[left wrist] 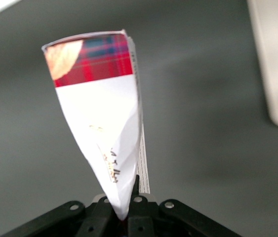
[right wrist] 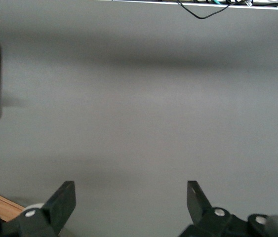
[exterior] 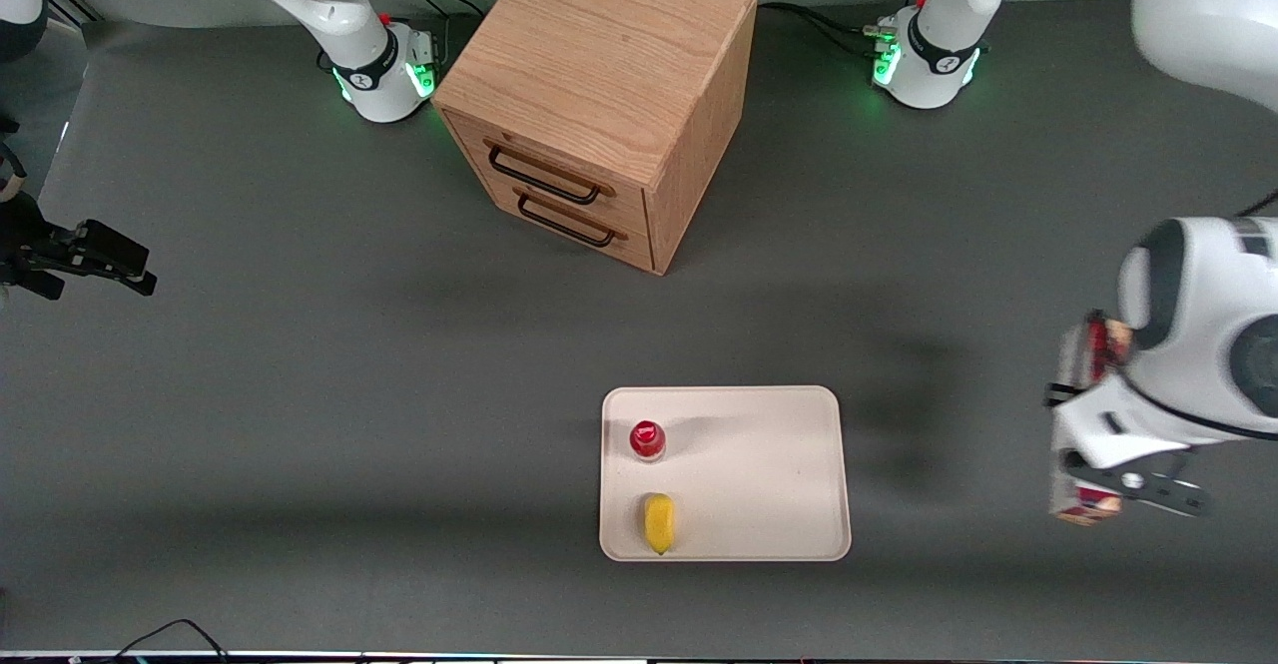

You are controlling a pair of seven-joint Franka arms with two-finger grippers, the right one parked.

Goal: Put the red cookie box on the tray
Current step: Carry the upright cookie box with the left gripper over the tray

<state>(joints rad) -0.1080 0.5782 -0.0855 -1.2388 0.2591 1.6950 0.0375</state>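
- While the red cookie box (left wrist: pixel 99 113) hung above the table's working-arm edge, the gripper (left wrist: pixel 124 217) pinched only its middle.
- Swinging loose, it might slip.
- On the tray (exterior: pixel 779 464), a red-capped bottle (exterior: pixel 647 439) and yellow item (exterior: pixel 658 522) risked being knocked.

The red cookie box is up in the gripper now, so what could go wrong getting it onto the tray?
The gripper pinches the red cookie box near its middle only, so the long carton may swing or slip out. The tray already holds a red-capped bottle and a yellow item along the edge toward the parked arm's end; a long box lowered carelessly could knock them. It might also land across the low rim and rest tilted.
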